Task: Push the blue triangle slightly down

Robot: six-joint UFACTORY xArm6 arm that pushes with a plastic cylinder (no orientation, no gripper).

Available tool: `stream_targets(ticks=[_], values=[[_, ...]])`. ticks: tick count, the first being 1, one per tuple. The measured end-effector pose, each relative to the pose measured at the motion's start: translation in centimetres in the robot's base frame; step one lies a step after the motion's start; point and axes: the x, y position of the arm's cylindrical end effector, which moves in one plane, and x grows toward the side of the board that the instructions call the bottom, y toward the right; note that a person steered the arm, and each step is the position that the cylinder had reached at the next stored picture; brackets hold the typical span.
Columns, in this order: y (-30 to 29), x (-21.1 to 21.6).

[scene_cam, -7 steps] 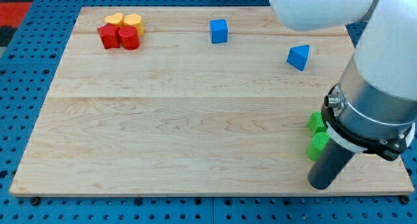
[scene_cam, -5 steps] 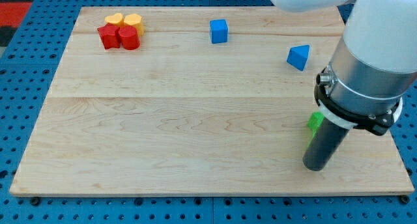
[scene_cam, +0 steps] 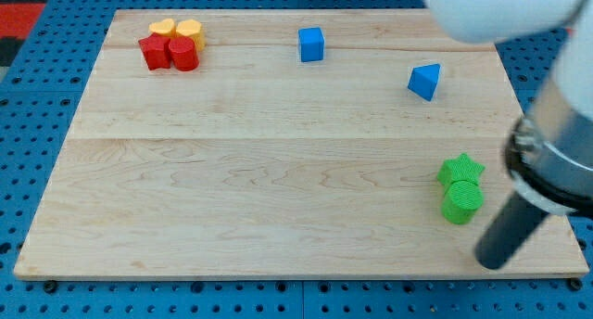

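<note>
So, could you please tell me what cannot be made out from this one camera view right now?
- Arm: cut off by the view's top and right edges; only its white and grey lower part shows.
- My tip: motion-blurred, at the view's bottom right, right of the green cylinder; its exact contact point is unclear.
- Yellow blocks: partly covered by the red blocks in front; their shapes are too small to tell.
- Blue triangle: fully visible, far above my tip.

The blue triangle point(scene_cam: 424, 81) is a small solid wedge-shaped block. It rests flat on the tabletop point(scene_cam: 278, 171) at the view's upper right, near the right edge, standing alone and touching nothing.
</note>
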Motion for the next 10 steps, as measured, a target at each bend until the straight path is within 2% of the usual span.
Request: stream_targets(ticks=[1,2,3,4,5,6,7,9,10], values=[[5.9,-2.4],[9.3,-9.8],[9.2,-18.5],[7.8,-25.0],[4.7,-29.8],[-0.9,-30.2],[-3.4,-27.9],[-3.7,-22.9],[-5.2,-22.0]])
